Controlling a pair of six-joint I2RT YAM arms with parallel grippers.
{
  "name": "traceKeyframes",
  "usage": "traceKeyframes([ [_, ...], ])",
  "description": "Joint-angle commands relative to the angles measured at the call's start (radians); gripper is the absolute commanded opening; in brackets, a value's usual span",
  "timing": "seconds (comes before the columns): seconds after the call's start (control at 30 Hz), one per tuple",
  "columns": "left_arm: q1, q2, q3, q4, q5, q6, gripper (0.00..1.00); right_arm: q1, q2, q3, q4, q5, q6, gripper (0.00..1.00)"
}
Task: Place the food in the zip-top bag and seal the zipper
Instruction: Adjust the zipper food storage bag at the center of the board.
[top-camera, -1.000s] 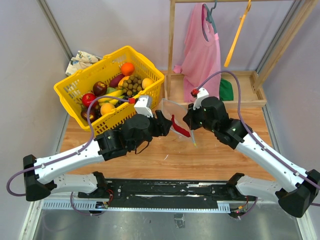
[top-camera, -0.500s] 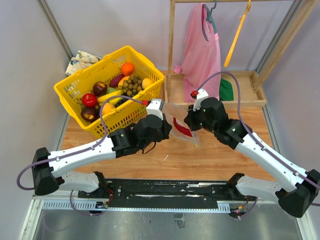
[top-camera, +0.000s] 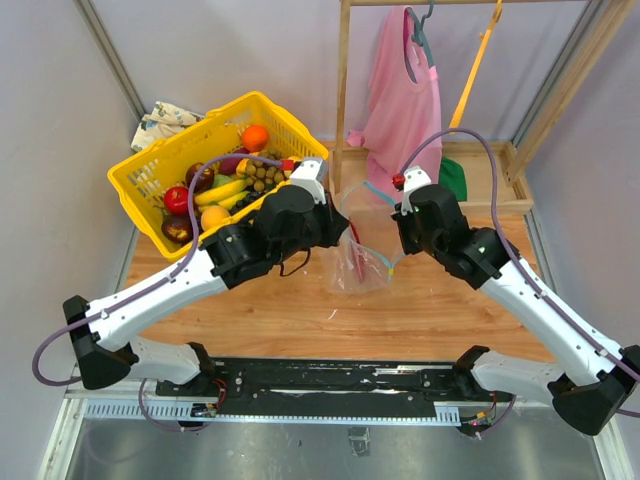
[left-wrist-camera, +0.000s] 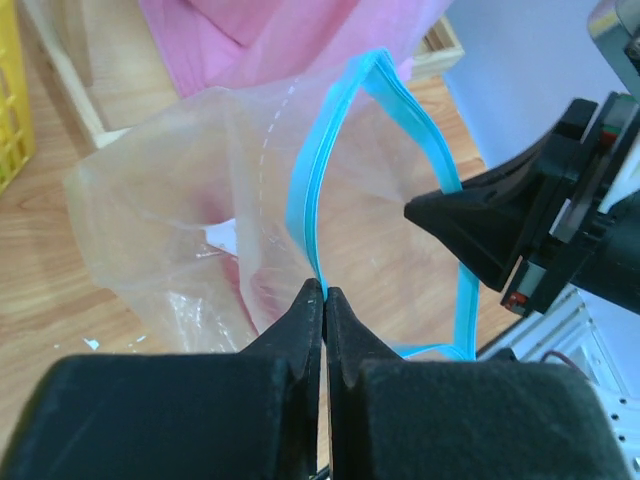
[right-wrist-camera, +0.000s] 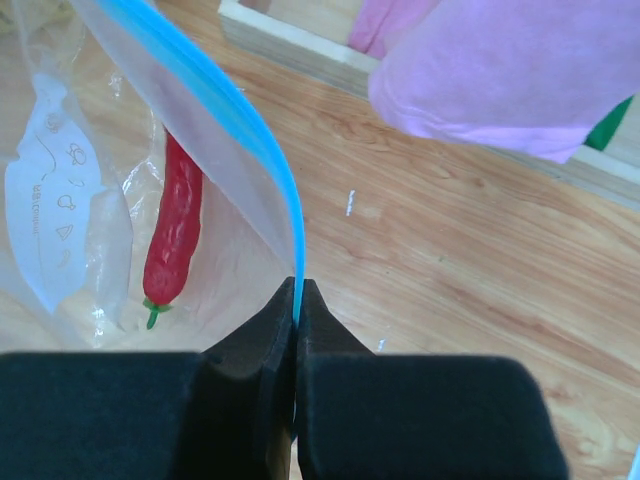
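The left claw (left-wrist-camera: 323, 295) is pinched fully closed on the zipper (left-wrist-camera: 310, 190), gripping one side of the light blue strip. The right claw (right-wrist-camera: 297, 285) is likewise clamped tight on the strip's opposite side. The zip-top bag (top-camera: 360, 260) hangs between them near the middle of the worktop (top-camera: 450, 320), a little toward the far edge, with its mouth pulled open into a loop. Whether its bottom rests on the wood cannot be told. Inside the bag a red chili (right-wrist-camera: 175, 230) lies against the clear film, green stem downward, beside a white printed label (right-wrist-camera: 55, 210). Behind the left arm, at the far-left corner, stands a yellow plastic basket (top-camera: 205, 120) with lattice walls. It holds an orange (top-camera: 255, 137), a brownish grape cluster (top-camera: 262, 172), a banana (top-camera: 225, 190), a dark purple fruit (top-camera: 198, 177) and a red fruit (top-camera: 177, 198). Behind the bag, along the far edge, a pink garment (top-camera: 405, 100) hangs from a wooden rack (top-camera: 343, 90), close over the bag's mouth in the left wrist view. The bag is thin, crinkly and transparent, and the worktop is smooth, grained wood.
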Motion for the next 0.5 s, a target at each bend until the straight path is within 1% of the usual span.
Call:
traceKeyframes([
  [0.0,0.004,0.054,0.098,-0.071,0.114,0.061,0.00,-0.014,0.013,0.066,-0.094,0.054,-0.075,0.01],
  [0.07,0.004,0.082,0.121,-0.076,0.166,0.069,0.00,-0.014,0.019,0.086,-0.114,0.061,-0.093,0.01],
  [0.13,0.005,0.109,0.155,-0.105,0.193,0.081,0.00,-0.014,0.021,0.110,-0.140,0.103,-0.110,0.01],
  [0.23,0.004,0.120,0.171,-0.125,0.171,0.098,0.00,-0.014,0.003,0.113,-0.144,0.153,-0.143,0.01],
  [0.37,0.006,0.127,0.146,-0.106,0.171,0.100,0.00,-0.015,-0.013,0.098,-0.127,0.120,-0.152,0.01],
  [0.47,0.004,0.130,0.121,-0.084,0.177,0.096,0.00,-0.014,-0.019,0.074,-0.109,0.137,-0.149,0.01],
])
